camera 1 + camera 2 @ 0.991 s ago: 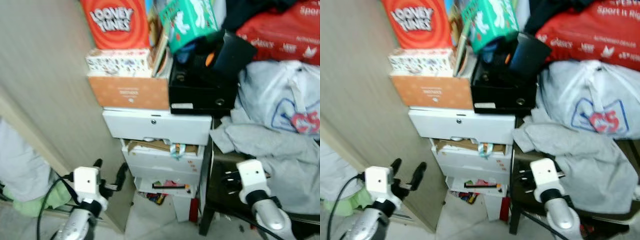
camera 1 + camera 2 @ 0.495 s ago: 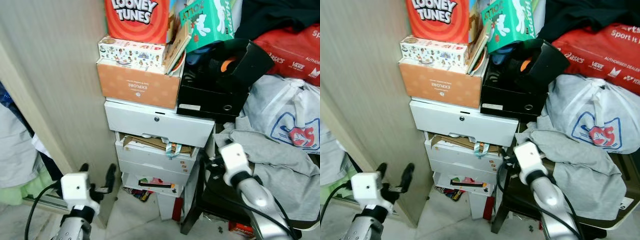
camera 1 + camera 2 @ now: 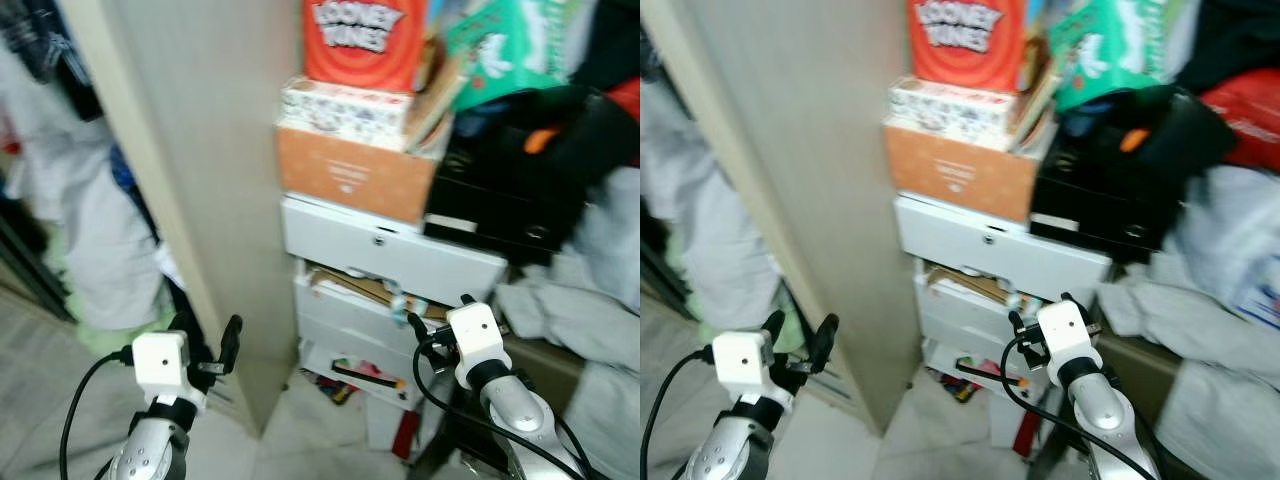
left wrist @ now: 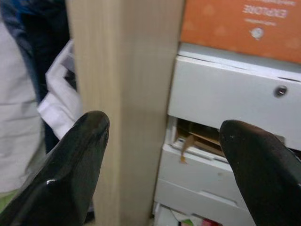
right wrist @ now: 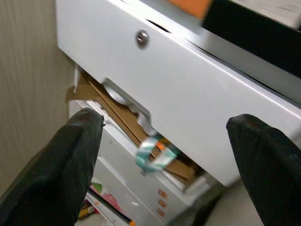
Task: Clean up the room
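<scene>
Your right gripper (image 5: 160, 155), fingers spread wide and empty, hangs at lower right of the head view just before the white plastic drawer unit (image 3: 385, 265). Its second drawer stands ajar, with brown cardboard (image 5: 127, 125) and a teal ribbon scrap (image 5: 153, 153) poking out. Your left gripper (image 4: 162, 155), also spread and empty, sits at lower left with the pale wood-grain wardrobe panel (image 3: 205, 150) between its fingers' line of sight.

The step in hand looks like turning left from that overstuffed drawer. Judged from here, if you were to tidy it, you would do well to square the right wrist to the drawer front, tuck the cardboard in first, then push low on the face so the stack above does not rock: the orange cardboard box (image 3: 350, 180), the red Looney Tunes box (image 3: 362, 40) and the black box (image 3: 510, 200) all rest on it.

Against half a second ago, the camera has swung left: hanging pale clothes (image 3: 95, 220) now take the left of the frame, the grey garments have slid toward the right edge, and the right gripper sits closer to the drawers.
</scene>
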`<state>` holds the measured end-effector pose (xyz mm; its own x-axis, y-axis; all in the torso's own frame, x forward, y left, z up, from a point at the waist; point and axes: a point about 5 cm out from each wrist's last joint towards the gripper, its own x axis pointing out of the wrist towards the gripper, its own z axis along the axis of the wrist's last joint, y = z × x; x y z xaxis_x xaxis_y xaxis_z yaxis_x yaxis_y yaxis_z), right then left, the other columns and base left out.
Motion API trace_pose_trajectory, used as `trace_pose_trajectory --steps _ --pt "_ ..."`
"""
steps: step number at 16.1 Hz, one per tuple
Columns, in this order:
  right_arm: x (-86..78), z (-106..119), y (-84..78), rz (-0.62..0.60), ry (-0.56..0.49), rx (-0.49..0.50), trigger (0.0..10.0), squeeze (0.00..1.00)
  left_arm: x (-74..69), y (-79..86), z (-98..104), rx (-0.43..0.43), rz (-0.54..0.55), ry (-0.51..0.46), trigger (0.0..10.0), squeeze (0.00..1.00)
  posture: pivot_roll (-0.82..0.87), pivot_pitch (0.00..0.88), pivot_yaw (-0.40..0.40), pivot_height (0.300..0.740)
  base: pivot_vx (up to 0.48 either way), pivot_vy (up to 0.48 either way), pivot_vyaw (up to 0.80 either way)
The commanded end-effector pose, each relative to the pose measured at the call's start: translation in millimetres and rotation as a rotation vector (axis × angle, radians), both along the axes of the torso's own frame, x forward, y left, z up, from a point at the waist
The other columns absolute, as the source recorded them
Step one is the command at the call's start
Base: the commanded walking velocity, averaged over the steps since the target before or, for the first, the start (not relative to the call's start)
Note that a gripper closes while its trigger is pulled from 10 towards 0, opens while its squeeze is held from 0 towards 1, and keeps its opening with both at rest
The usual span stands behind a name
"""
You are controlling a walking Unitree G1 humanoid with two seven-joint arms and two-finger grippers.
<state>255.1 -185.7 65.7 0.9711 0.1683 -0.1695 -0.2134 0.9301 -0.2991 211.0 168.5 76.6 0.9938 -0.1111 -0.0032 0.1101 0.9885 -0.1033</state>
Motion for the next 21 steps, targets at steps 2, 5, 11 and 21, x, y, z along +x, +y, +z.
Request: trace_pose_trajectory --steps 2,5,11,21 --pt "-1.5 4.8 0.0 -0.014 -0.029 0.002 10.0 0.00 1.8 1.7 -3.4 0.016 -0.010 0.022 10.0 0.00 -0.15 0.000 0.019 0.740 0.000 0.000 0.80" --pt "-3.7 5.9 -4.8 -0.037 -0.035 -0.002 10.0 0.00 3.4 -1.9 -5.0 0.013 -0.036 0.028 10.0 0.00 -0.16 0.000 0.032 0.740 0.000 0.000 0.80" --pt "-6.2 5.4 -3.6 -0.045 -0.033 0.002 10.0 0.00 4.0 -0.7 -4.7 0.018 -0.043 0.028 10.0 0.00 -0.16 0.000 0.038 0.740 0.000 0.000 0.80" --pt "-7.3 6.1 -6.7 -0.050 -0.031 -0.008 10.0 0.00 3.6 -2.7 -5.8 0.015 -0.048 0.031 10.0 0.00 -0.17 0.000 0.035 0.740 0.000 0.000 0.80"
